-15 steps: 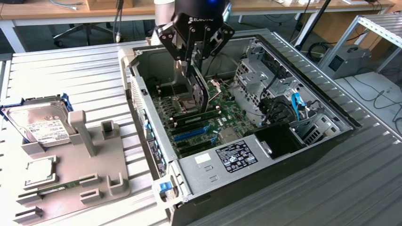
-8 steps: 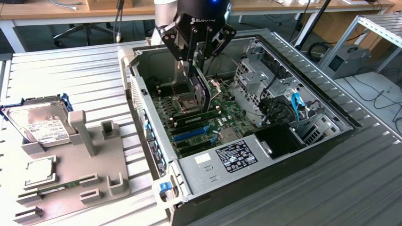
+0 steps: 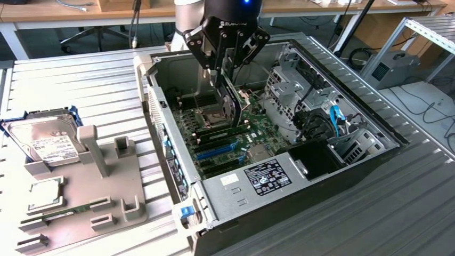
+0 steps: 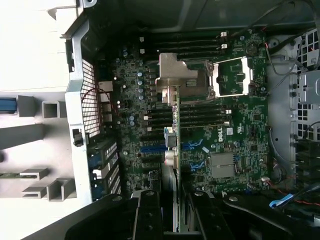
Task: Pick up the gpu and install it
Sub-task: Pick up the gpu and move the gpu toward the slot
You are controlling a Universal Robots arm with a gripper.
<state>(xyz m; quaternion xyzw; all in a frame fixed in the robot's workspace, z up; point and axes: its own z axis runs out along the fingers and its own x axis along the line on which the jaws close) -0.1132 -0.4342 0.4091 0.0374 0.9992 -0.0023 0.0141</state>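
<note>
1. At the exterior view's left, a hard drive [image 3: 44, 144] is seen in a blue holder beside a grey fixture [image 3: 106, 202] on the ridged tabletop [image 3: 71, 85]. Both are well apart from the work in hand.
2. Towards the middle, an open computer case [image 3: 227, 197] is laid on its side, so its motherboard [image 3: 263, 133] is exposed from above.
3. Over that board the gpu [image 3: 229, 104] is carried by the gripper [image 3: 226, 69]. The fingers are clamped on the card's upper part, and the card hangs upright and edge-on inside the case.
4. From the wrist view, the gpu [image 4: 175, 125] is seen as a thin line running out from the gripper [image 4: 175, 210] across the blue slots [image 4: 152, 148]. Whether its lower edge touches the board cannot be told.
5. The pick-up is judged done and the install step is in hand, with the card not yet seated.
6. Seating is judged to call for the card's connector edge to be lined up along one slot, lowered squarely and pressed home without being tilted against nearby parts.
7. At the exterior view's right, drive bays and cables [image 3: 334, 120] are seen, clear of the card.
</note>
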